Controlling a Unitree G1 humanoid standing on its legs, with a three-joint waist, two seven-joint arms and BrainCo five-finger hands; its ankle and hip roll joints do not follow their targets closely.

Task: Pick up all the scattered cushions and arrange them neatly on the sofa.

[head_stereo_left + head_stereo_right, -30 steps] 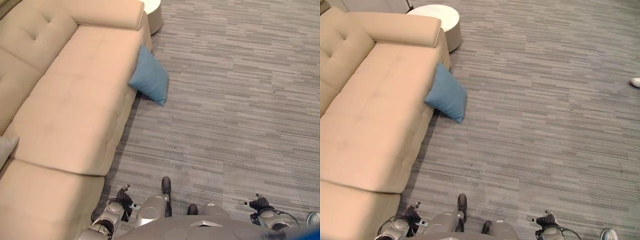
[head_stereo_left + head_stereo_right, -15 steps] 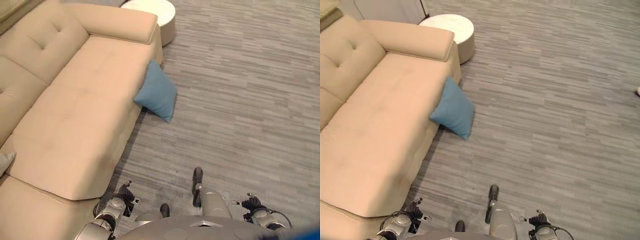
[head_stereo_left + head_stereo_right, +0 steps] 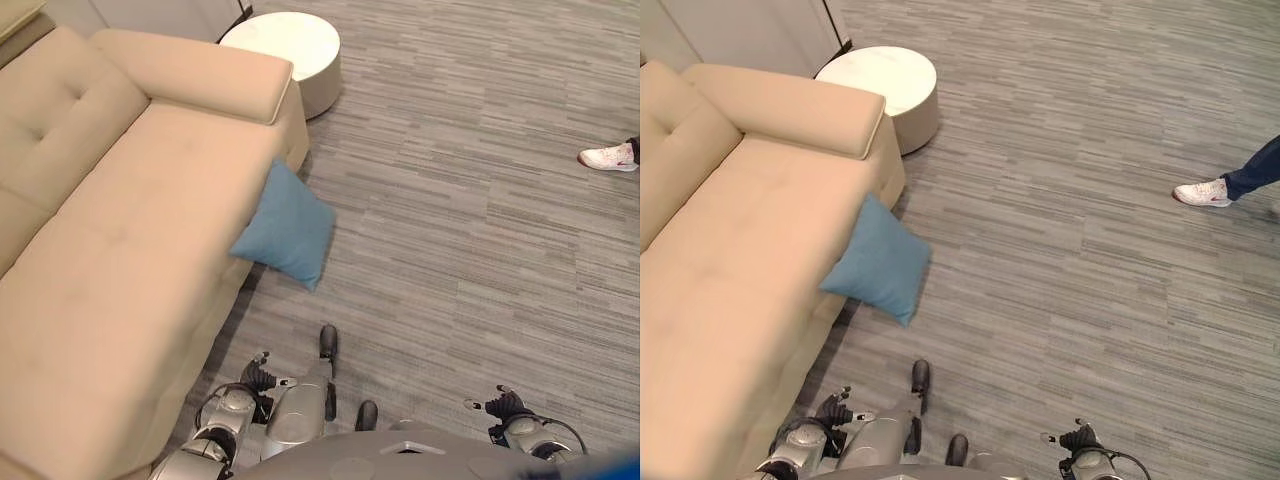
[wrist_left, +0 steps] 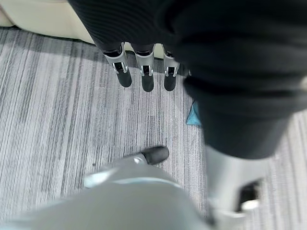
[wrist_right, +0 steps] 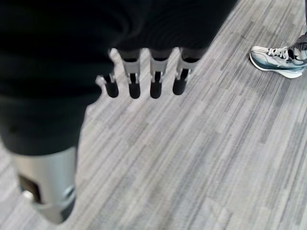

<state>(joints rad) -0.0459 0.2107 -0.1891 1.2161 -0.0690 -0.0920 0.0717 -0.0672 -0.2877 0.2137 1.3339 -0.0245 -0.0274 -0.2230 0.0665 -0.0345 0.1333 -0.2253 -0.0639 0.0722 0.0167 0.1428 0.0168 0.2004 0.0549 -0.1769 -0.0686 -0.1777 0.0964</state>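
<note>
A big sofa point(image 3: 120, 240) sits on the left. It is tan and looks soft, with a smooth cloth cover. Its back has little dents like buttons pressed in, and it has one fat, rounded armrest point(image 3: 195, 85) at the far end. There is one sofa.

One blue cushion point(image 3: 285, 228) is not on the seat. It stands tilted on the floor point(image 3: 470, 260) and leans on the front edge of the sofa. It is square with pointy corners and looks puffy. A small blue corner of it also shows in the left wrist view point(image 4: 194, 115).

Past the armrest stands one round white table point(image 3: 285, 45). It is low, shaped like a drum, with a smooth flat top.

The floor is grey carpet with thin light and dark stripes.

The left hand point(image 4: 144, 72) hangs low near the sofa's front edge, well apart from the cushion. Its silver fingers with dark tips are straight and loose, and it holds nothing. The right hand point(image 5: 144, 79) hangs over bare carpet. Its fingers are straight and loose too, with nothing in them.

Far to the right is a person's white shoe point(image 3: 1202, 192) with a dark blue trouser leg point(image 3: 1255, 168) above it.

No writing can be read on anything.
</note>
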